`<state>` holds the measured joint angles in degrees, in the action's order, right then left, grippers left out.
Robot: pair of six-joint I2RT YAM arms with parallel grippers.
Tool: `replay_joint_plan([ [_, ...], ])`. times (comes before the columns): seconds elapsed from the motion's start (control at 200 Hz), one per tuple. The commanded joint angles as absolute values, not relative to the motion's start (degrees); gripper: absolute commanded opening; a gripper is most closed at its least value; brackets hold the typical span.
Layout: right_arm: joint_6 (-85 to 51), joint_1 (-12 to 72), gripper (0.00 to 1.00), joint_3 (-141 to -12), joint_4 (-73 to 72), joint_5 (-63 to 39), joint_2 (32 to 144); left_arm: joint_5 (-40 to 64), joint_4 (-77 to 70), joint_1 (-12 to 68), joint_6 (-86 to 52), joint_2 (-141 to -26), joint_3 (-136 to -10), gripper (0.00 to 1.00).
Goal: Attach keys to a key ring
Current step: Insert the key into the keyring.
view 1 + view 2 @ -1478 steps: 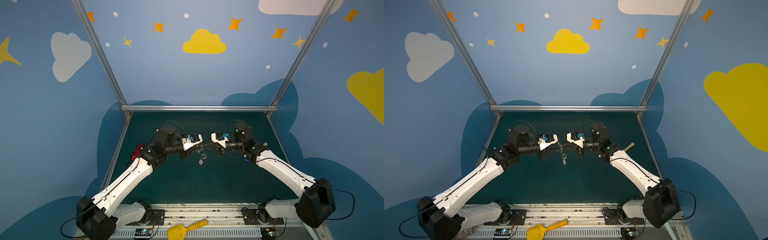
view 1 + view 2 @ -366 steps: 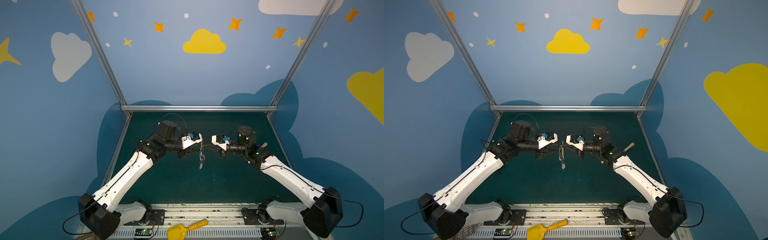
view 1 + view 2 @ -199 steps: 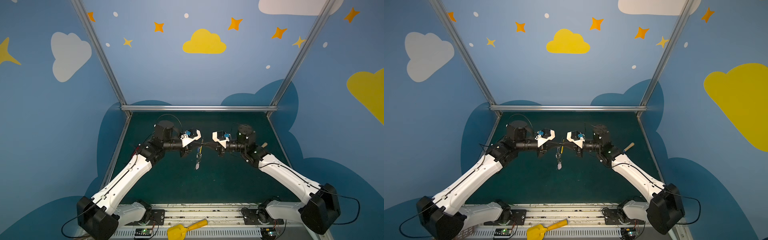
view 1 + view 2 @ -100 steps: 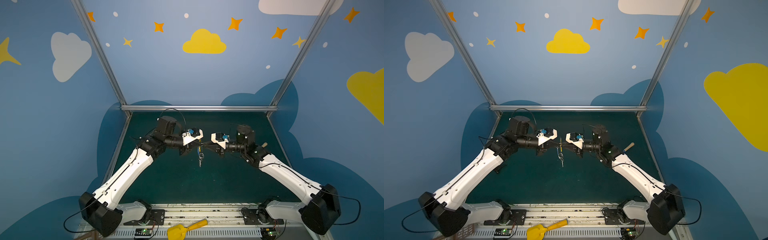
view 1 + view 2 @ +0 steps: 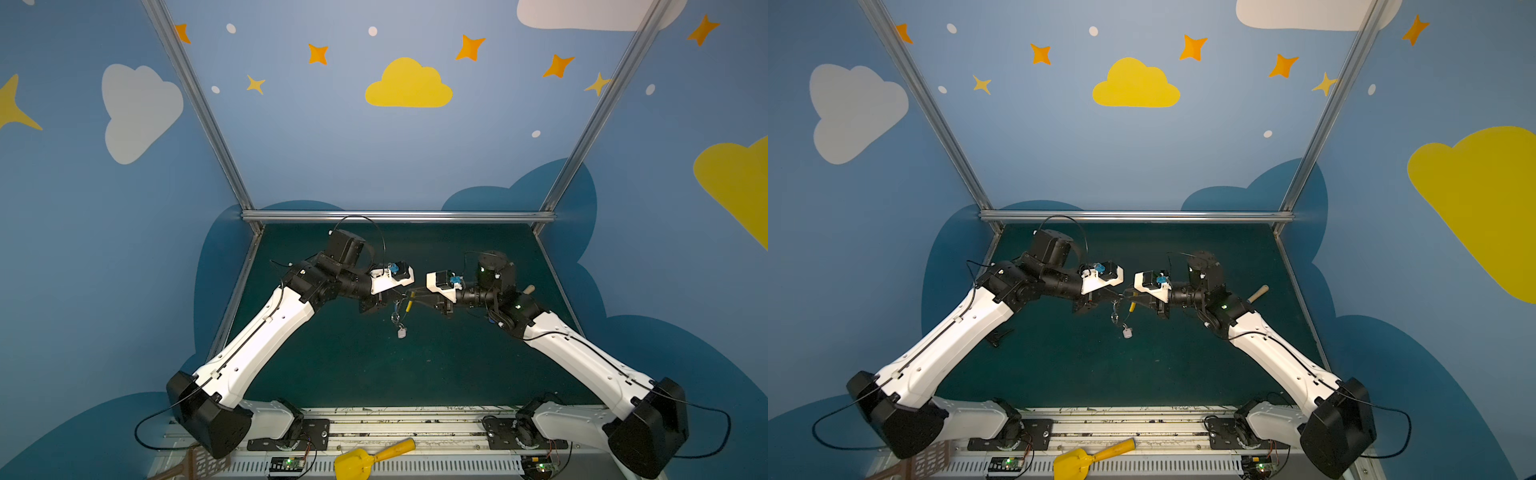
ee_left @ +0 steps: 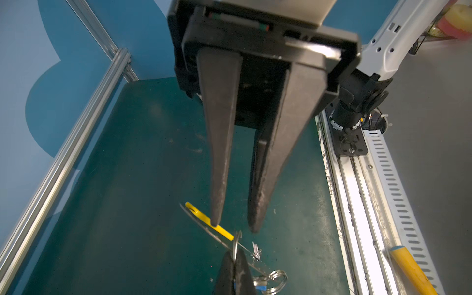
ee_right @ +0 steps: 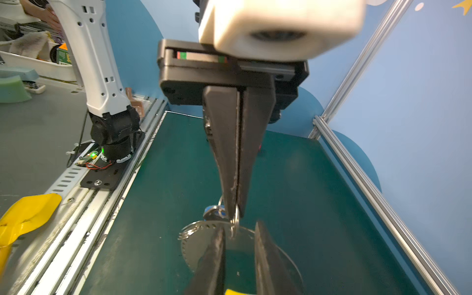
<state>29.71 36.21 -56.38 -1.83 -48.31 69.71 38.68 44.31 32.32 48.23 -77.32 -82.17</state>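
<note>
Starting at the left, we see the left gripper (image 7: 236, 215) raised above the green mat (image 5: 332, 374) near its middle, its jaws pressed together with no gap. A small silver split ring (image 7: 235, 224) sticks out from between its tips, so that is what it pinches. Whether the hoop is caught there too we cannot tell.

Just beside those tips is the key ring (image 7: 195, 237), the thin grey hoop with holes along its band. It is up in the air between the two arms and appears nearly edge-on from the left wrist. Close by the left gripper's tips hangs the key with the blue tag (image 7: 214, 211). In both top views the white fob (image 5: 402, 332) dangles lowest in the cluster. The yellow sleeve (image 6: 201, 215) of the hoop lies on the side toward the right arm. At the front rail, below all this, lies a yellow scoop (image 5: 365, 459).

Moving right, the right gripper (image 6: 234, 227) faces the left one almost tip to tip, its jaws apart and clamping nothing. One fingertip (image 6: 215, 221) sits against the yellow sleeve and the other stands clear. Farther right, a wooden handle (image 5: 528, 289) shows behind the right arm
</note>
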Motion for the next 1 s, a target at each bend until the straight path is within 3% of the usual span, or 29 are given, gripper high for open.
replay_joint_plan([
  [0.0,30.4,36.5,0.21,-58.9,0.6,-51.2,69.7,37.9,46.6,32.7,49.6,-77.3,-84.4,0.03],
  [0.24,32.5,36.8,0.15,-60.4,1.6,-52.4,71.9,36.4,48.1,33.8,50.2,-78.1,-85.8,0.04],
  [0.516,32.1,36.9,0.15,-61.0,2.4,-51.1,73.2,35.9,48.3,34.4,50.5,-78.3,-86.3,0.03],
  [0.666,32.1,36.9,0.0,-61.2,2.4,-51.4,73.5,35.9,48.3,34.5,50.6,-78.5,-86.5,0.03],
  [0.811,31.2,36.9,0.0,-60.7,0.3,-51.5,73.3,35.7,46.9,34.5,49.8,-78.1,-85.7,0.04],
  [0.956,29.2,36.7,0.0,-60.8,-1.2,-51.5,73.4,34.3,37.8,33.2,45.5,-74.5,-79.6,0.43],
  [0.996,28.4,36.6,0.0,-60.8,-1.7,-51.7,73.5,35.1,33.9,32.4,43.3,-72.7,-76.9,0.47],
])
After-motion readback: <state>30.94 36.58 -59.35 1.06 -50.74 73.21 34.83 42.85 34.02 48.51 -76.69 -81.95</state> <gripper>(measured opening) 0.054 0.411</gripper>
